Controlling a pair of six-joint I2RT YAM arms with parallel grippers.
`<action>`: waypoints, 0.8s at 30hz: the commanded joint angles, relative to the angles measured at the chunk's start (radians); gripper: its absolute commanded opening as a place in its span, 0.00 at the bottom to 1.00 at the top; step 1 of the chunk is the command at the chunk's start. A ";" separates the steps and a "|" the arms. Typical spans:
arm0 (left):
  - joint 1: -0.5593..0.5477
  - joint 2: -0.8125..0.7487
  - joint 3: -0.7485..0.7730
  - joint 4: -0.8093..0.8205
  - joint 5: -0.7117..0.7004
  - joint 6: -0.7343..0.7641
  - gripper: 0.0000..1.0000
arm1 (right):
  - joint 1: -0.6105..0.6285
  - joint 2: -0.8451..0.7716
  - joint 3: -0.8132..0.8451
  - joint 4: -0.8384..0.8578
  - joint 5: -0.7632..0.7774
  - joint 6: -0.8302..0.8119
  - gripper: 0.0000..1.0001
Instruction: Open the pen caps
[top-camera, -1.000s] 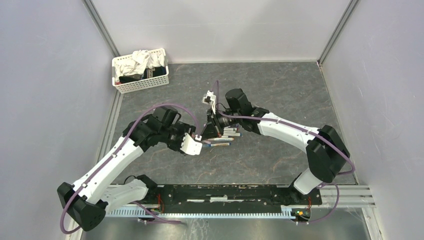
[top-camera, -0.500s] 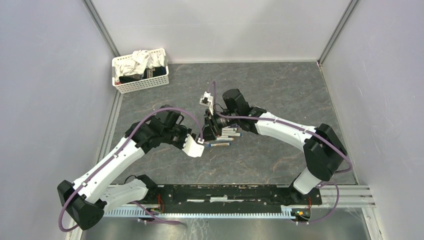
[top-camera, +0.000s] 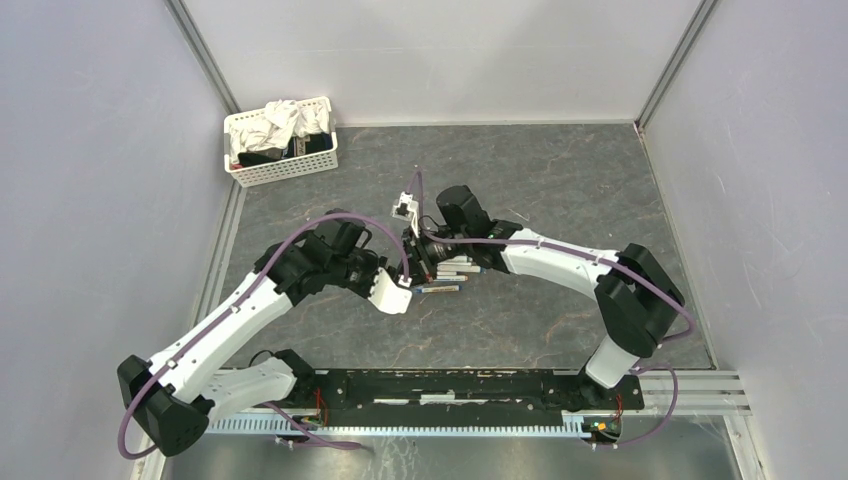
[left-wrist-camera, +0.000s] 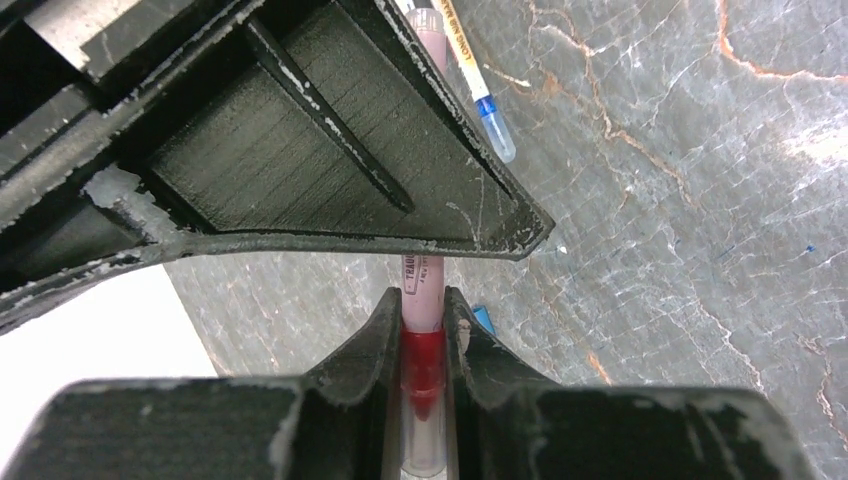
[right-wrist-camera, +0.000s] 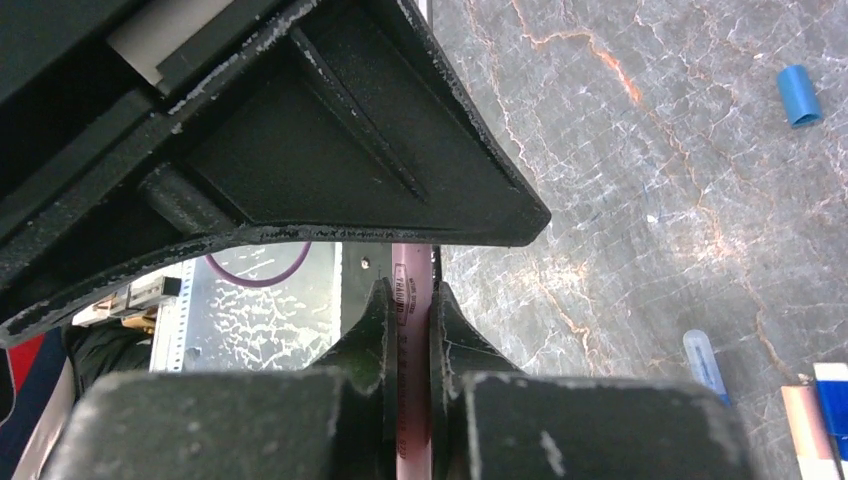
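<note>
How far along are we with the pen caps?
Done: one loose blue cap lies on the table. In hand: the left gripper and right gripper are both shut on one pink pen, not yet pulled apart. Left: that pen's cap, plus the pile of pens beside the grippers.

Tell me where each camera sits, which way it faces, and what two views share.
Top external: fixed above and behind the bases, looking down on the table, left arm and right arm whole.
Left wrist: on the left arm, looking along the left gripper, shut on a pink pen.
Right wrist: likewise along the right gripper, shut on seemingly the same pen.
Shared: both wrist views show that pen and the table.
</note>
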 joint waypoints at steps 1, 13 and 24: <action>-0.006 0.007 0.031 0.025 -0.023 -0.030 0.02 | -0.002 -0.069 -0.034 -0.027 0.015 -0.045 0.00; 0.019 0.017 0.012 0.026 -0.140 -0.005 0.02 | -0.046 -0.194 -0.232 -0.084 0.062 -0.101 0.00; 0.261 0.073 0.041 0.008 -0.076 0.163 0.02 | -0.102 -0.287 -0.324 -0.232 0.124 -0.210 0.00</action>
